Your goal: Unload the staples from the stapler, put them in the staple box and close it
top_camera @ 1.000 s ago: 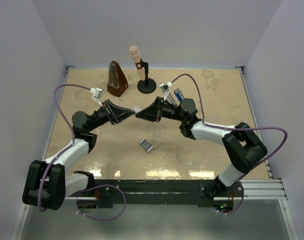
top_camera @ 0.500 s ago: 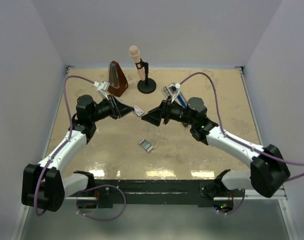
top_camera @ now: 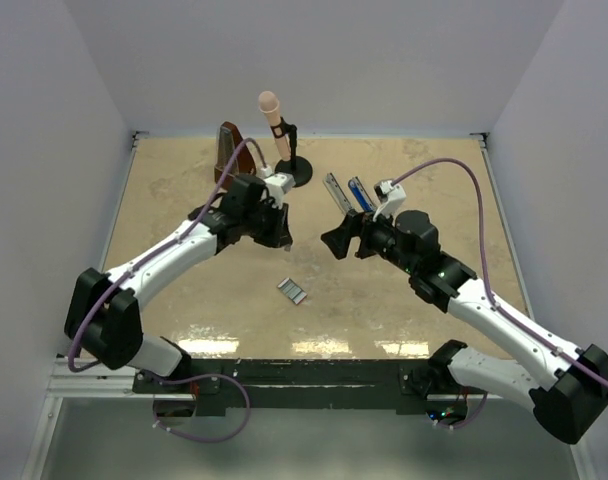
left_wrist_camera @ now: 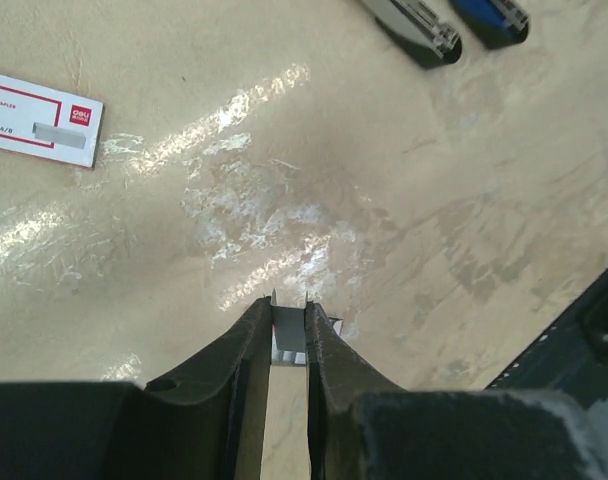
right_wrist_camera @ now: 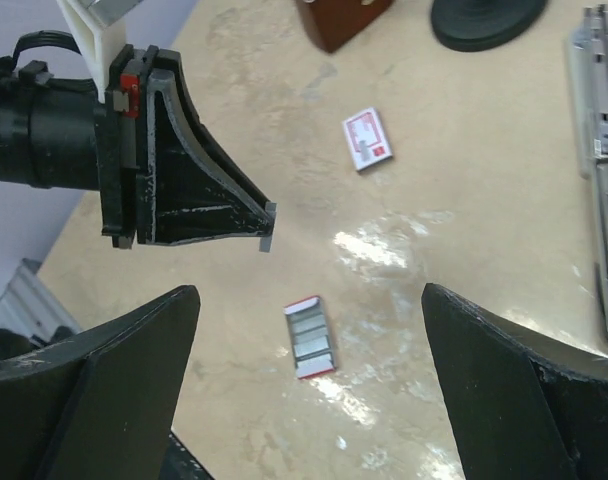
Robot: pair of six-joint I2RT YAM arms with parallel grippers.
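Pinching a short silvery strip (left_wrist_camera: 289, 338) between its closed fingertips, the left gripper (left_wrist_camera: 289, 310) hangs over the tan table (top_camera: 434, 170), near its middle. The strip is too small to make out clearly. It looks like a piece of the staples, but its ribs cannot be seen. In the top view the gripper's tips are visible, with a small bit of the strip showing at their ends.

The right gripper (right_wrist_camera: 309, 292) is released, its jaws spread wide with nothing between them. It faces the left gripper with a gap between the two.

The stapler (top_camera: 336, 192) lies open on the far side of the table, beyond the right gripper. A silvery rail half and a blue half lie side by side, and their near ends are covered by the right wrist. The right wrist view catches only the rail, cut off at the frame's edge. The left wrist view shows just two ends at the top border.

More staples (top_camera: 292, 290) lie on the table between the arms and nearer the bases. They sit on what seems a red-edged white tray.

A small white box (right_wrist_camera: 367, 138) with red print lies flat near the metronome (top_camera: 227, 150). The top view does not show the box, and the left arm partly hides the metronome. The microphone (top_camera: 274, 118) stands beside the metronome.
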